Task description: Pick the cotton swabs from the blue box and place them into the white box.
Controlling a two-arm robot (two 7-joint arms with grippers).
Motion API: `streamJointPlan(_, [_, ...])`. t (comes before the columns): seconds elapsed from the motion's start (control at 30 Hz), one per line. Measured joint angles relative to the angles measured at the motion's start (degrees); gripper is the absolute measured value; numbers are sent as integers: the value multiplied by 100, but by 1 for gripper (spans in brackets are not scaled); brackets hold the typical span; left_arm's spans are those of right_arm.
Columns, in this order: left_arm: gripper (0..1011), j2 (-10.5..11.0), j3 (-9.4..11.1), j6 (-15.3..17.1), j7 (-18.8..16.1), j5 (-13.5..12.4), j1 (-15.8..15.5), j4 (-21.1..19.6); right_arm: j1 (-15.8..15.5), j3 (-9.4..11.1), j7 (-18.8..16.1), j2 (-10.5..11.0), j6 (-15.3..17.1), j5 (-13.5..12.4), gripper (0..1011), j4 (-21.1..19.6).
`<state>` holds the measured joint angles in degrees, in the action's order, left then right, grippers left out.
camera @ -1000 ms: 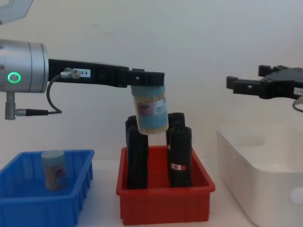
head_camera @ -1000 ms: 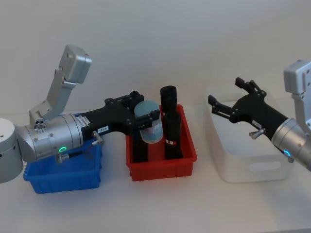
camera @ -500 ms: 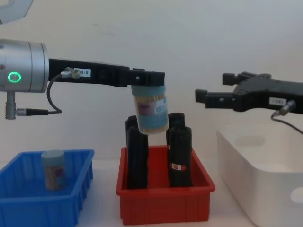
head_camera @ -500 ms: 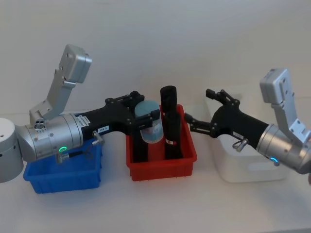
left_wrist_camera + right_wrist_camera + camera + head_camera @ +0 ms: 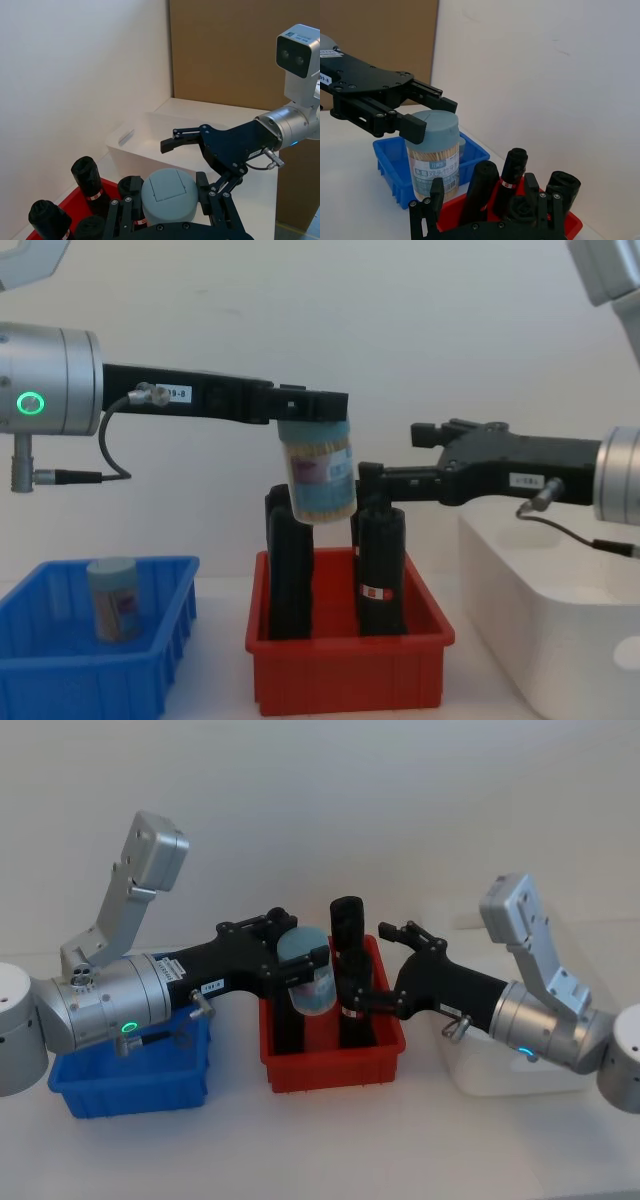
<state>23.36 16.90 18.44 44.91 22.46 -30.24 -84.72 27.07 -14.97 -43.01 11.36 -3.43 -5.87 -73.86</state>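
- Blue box (image 5: 130, 1085) (image 5: 90, 680) sits farthest left on the table. The left arm's silver body crosses above it.
- One tub (image 5: 113, 598) of cotton swabs stands upright inside the blue box, near the box's middle in the chest view.
- Left gripper (image 5: 300, 945) (image 5: 320, 407) (image 5: 432, 117) reaches out level from the left, high above the table. It is clenched on the pale blue lid of a second tub.
- That held tub (image 5: 308, 985) (image 5: 320, 480) (image 5: 432, 165) (image 5: 168, 195) hangs from the gripper by its lid, leaning a little, with its label facing the chest camera. It is over the left half of the red bin, above the bin's rim. In the chest view its lower part overlaps the tops of the black cylinders; whether it touches them cannot be told.
- Red bin (image 5: 335, 1065) (image 5: 345, 680) stands between the blue box and the white box, apart from both.
- Black cylinders (image 5: 347, 920) (image 5: 380, 570) stand upright in the red bin, and they rise well above its rim.
- Right gripper (image 5: 372, 967) (image 5: 392, 454) comes in from the right, level, over the right half of the red bin. Its fingers are spread apart and grasp nothing. The tips are near the held tub and apart from it. One finger lies close by a black cylinder; contact cannot be told.
- White box (image 5: 500, 1075) (image 5: 520, 620) (image 5: 145, 150) stands farthest right, under the right arm.
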Motion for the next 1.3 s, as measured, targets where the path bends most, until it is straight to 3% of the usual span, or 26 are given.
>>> streamJointPlan(0.63, [660,0,-2,-1,-2,-1,1,0,356,-208,-468,-197,-97,-3,1002,463])
streamJointPlan(1.3, [659,0,0,0,1,0,1,0,392,-283,-1220,-138,44,-391,1002,421])
